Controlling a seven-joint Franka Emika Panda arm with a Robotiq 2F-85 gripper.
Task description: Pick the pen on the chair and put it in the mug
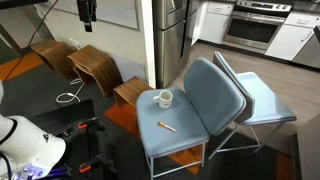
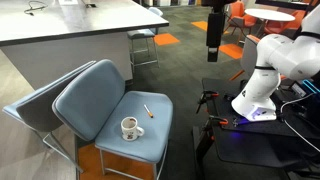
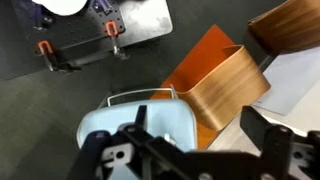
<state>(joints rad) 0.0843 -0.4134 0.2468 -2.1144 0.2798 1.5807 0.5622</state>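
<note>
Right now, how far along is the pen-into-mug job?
Nothing done yet: the thin orange-tan pen lies on the light blue padded chair, apart from the small white ceramic mug. In hand: nothing; the open end effector hangs high, empty. Left: reach down, grasp the pen, drop it in the mug.

White arm (image 2: 264, 72) raised high, hand (image 2: 213, 57) pointing down, jaws apart

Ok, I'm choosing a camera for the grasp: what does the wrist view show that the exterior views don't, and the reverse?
Wrist view only: the gripper close up, jaws open. Exterior views only: the pen and the whole mug, apart on the chair seat. Shared: a brown wooden stool, also in an exterior view, and the gripper itself.
</note>
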